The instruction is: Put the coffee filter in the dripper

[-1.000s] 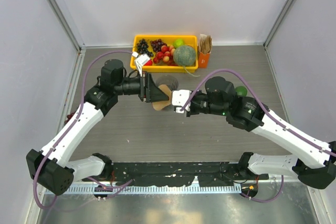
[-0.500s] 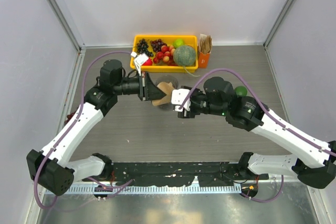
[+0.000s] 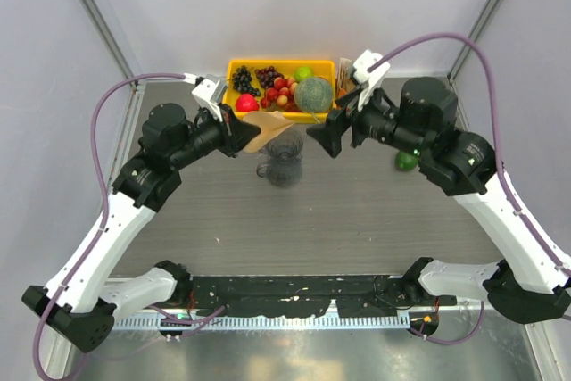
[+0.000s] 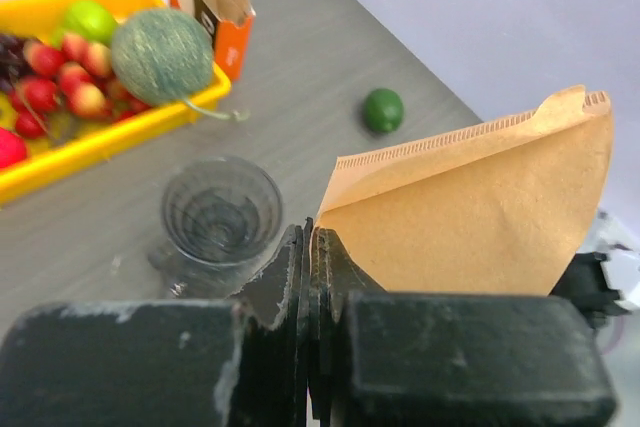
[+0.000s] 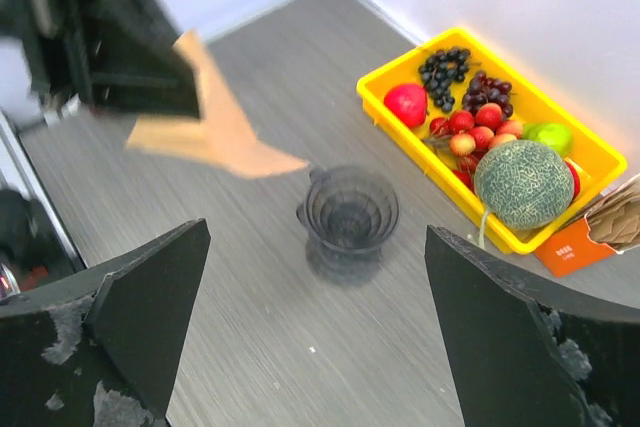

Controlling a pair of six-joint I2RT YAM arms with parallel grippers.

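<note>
Left wrist shows tan paper filter (image 4: 480,217), ribbed dripper (image 4: 220,215).

- filter (image 4: 470,207): tan-brown, with a fine crimped line along one edge
- dripper (image 5: 351,209): see-through smoky grey, ribbed
- tray (image 4: 100,142): bright yellow
- melon (image 4: 162,52): dull green with pale netting
- grapes (image 5: 445,67): dark purple
- lime (image 4: 383,109): dark green
- box (image 4: 232,47): orange
- desk (image 3: 357,211): grey wood grain
- left tool (image 4: 310,277) and right tool (image 5: 320,282): black, scuffed pale grey
- arms (image 3: 107,238): white and black
- cables (image 3: 437,37): purple
</note>
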